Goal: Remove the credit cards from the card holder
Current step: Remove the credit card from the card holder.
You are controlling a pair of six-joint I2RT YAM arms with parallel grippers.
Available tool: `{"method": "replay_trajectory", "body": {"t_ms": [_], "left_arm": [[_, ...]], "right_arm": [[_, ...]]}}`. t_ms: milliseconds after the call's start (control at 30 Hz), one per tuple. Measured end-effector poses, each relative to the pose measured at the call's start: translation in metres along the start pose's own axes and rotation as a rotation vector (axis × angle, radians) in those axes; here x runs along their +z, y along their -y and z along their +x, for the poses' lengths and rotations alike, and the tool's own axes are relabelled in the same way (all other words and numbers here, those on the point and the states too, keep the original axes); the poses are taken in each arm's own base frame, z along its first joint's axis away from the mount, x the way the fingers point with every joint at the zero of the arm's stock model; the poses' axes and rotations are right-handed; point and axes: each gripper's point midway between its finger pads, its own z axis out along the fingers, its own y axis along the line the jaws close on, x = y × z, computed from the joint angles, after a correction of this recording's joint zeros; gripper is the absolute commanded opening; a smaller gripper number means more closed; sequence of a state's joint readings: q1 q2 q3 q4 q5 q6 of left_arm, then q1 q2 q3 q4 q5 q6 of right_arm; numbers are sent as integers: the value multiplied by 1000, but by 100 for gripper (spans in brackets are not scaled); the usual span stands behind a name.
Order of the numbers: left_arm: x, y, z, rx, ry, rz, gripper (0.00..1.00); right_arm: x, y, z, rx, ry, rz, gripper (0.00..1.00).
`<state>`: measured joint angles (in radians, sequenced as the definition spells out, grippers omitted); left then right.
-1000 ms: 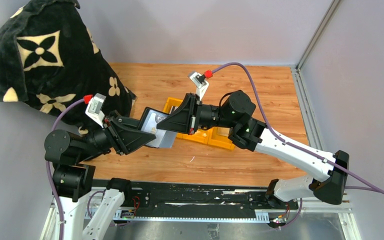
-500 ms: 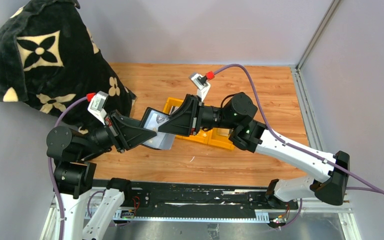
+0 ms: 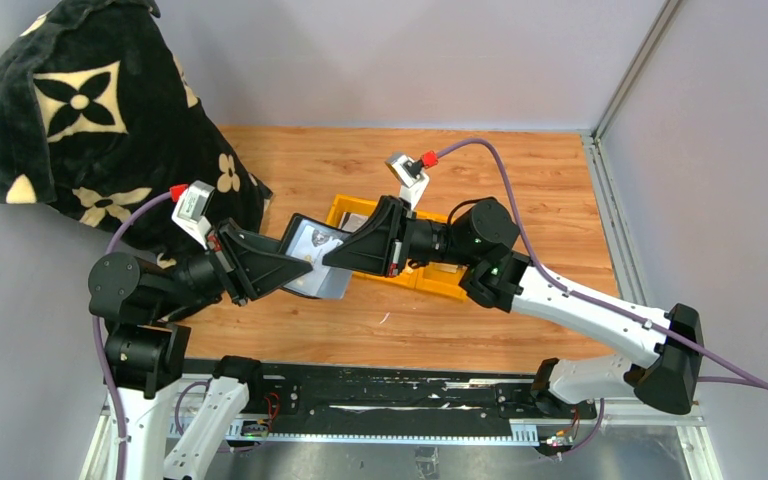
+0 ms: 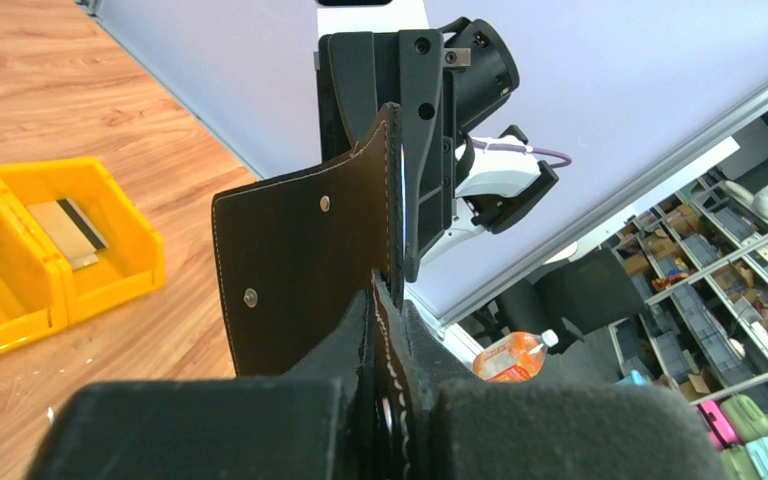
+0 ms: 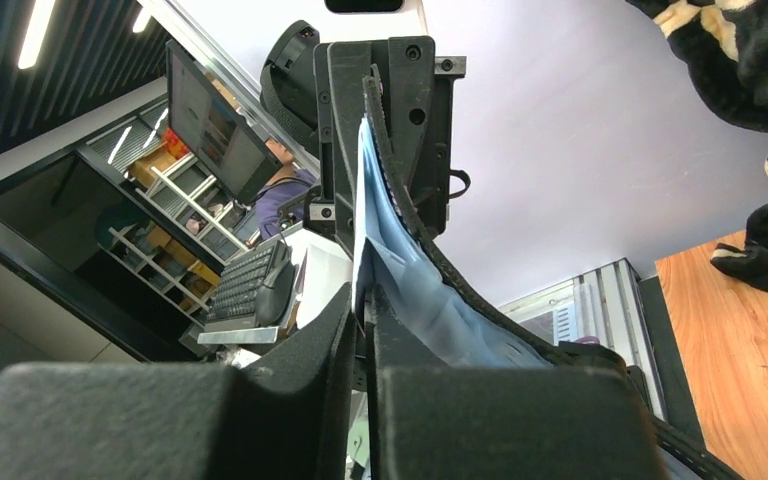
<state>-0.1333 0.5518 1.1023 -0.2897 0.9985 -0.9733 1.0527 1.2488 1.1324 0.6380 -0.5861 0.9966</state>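
Note:
The black card holder [image 3: 296, 226] hangs open in the air between both arms, above the wooden table. My left gripper [image 3: 295, 270] is shut on its edge; in the left wrist view the stitched flap [image 4: 300, 270] runs up from my closed fingers [image 4: 460, 420]. A silvery credit card [image 3: 312, 241] shows inside the holder. My right gripper [image 3: 333, 255] is shut on the holder's soft clear plastic sleeves, and the right wrist view shows their crinkled bluish film [image 5: 405, 265] lying against the holder's curved black side [image 5: 438, 262]. Another card [image 4: 70, 232] lies in the yellow bin.
The yellow three-compartment bin [image 3: 442, 287] sits on the table under the right arm, also in the left wrist view [image 4: 110, 215]. A large black plush bag with beige flower marks [image 3: 90, 110] stands at the back left. Grey walls close the back and right.
The right arm has drawn slightly back to the right and its wrist has turned a little. The left arm shifted slightly. Both grippers keep their hold.

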Motion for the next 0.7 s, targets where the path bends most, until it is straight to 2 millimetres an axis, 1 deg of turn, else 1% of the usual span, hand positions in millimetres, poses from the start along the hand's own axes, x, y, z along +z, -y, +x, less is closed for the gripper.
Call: {"method": "replay_trajectory", "body": {"t_ms": [100, 200, 433, 600, 700], "left_arm": [[0, 2, -1, 3, 2, 3, 0], [-1, 5, -2, 4, 3, 4, 0], [-1, 3, 0, -22, -8, -6, 2], [0, 1, 2, -40, -16, -14, 8], [-1, 1, 2, -42, -17, -15, 10]], "right_arm": [[0, 0, 0, 2, 5, -6, 0], [-1, 1, 1, 2, 9, -9, 0], [-5, 4, 4, 1, 20, -4, 0], [-8, 6, 7, 5, 22, 5, 0], [-8, 5, 7, 1, 21, 5, 0]]}}
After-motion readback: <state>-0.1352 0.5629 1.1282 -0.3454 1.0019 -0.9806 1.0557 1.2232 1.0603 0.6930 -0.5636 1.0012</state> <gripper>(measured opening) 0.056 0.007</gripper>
